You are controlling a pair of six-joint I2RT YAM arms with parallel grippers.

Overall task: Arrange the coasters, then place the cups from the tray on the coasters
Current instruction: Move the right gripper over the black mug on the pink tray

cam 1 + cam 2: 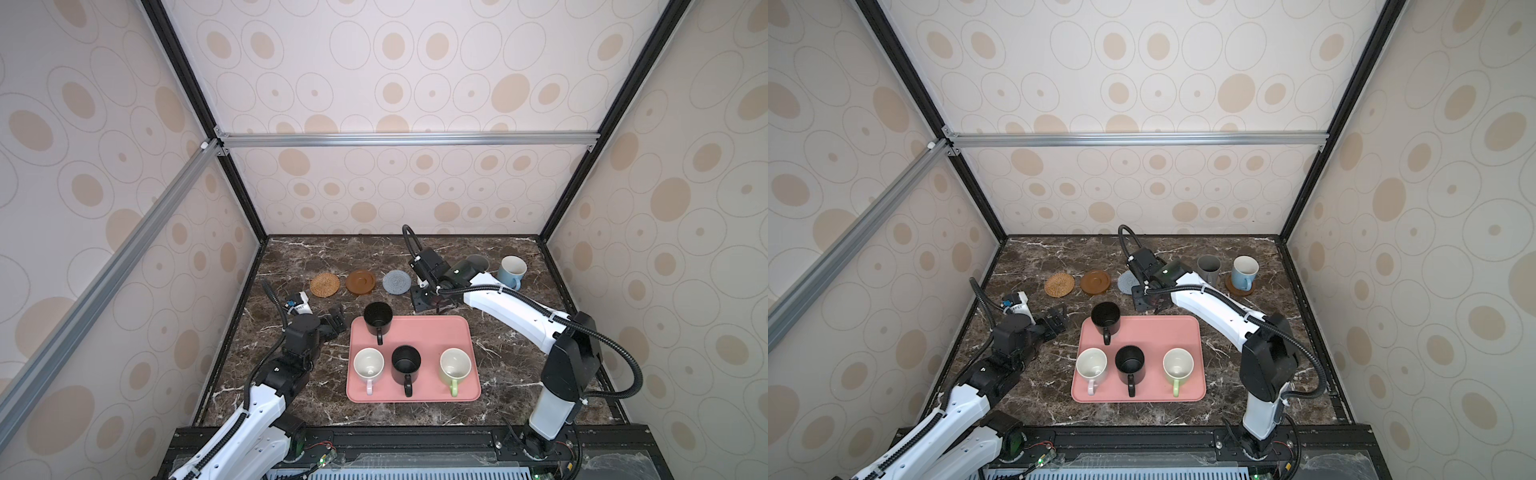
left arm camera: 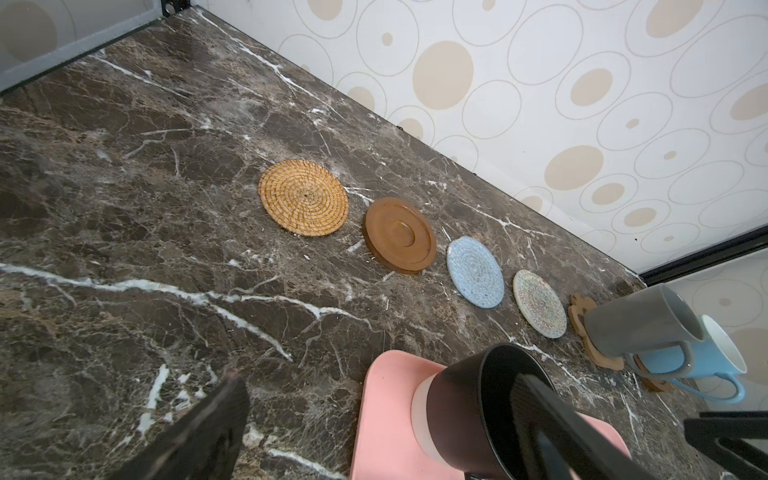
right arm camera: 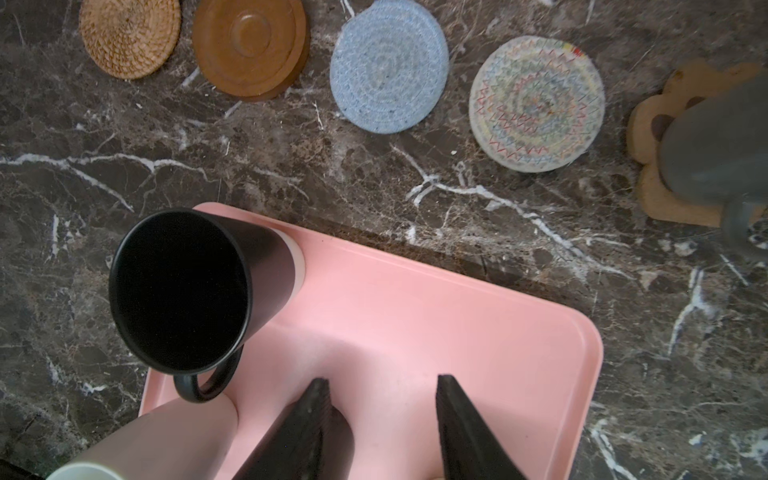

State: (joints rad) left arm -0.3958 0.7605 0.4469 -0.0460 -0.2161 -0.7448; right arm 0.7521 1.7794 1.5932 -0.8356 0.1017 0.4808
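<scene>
Currently, the pink tray (image 1: 440, 332) holds four upright mugs, each handle turned toward the tray's near edge. A black mug (image 1: 378, 318) stands at its far-left corner. Along its near half stand a pale pink mug (image 1: 368, 365), a second black mug (image 1: 406, 363) and a light green mug (image 1: 455, 365). The two pastel mugs show empty white insides, and the tray's far-right quarter is bare.

Beyond the tray's far edge runs a row of coasters. A woven rattan disc (image 1: 324, 284), a smooth brown disc (image 1: 360, 282), a blue-grey knitted round (image 1: 397, 282) and a cream-grey knitted round (image 3: 536, 104) carry nothing. Past the tray's far-right corner, a grey mug (image 1: 1208, 266) stands on the paw-shaped coaster (image 3: 642, 122). Beside it a light blue mug (image 1: 512, 271) stands on a second brown disc (image 1: 1237, 289).

A strip of bare worktop (image 1: 507, 357) separates the tray's far edge from the coaster row. Wider bare stretches lie to the tray's left and right.

The left arm (image 1: 266, 407) lies low to the left of the tray. The left jaws are spread wide and empty, aimed at the far-left black mug, near it but not touching. The right arm (image 1: 511, 307) reaches in past the tray's far-right corner with its wrist bent downward. The right jaws stand partly apart with nothing between them, above the tray's far part to the right of that black mug.
</scene>
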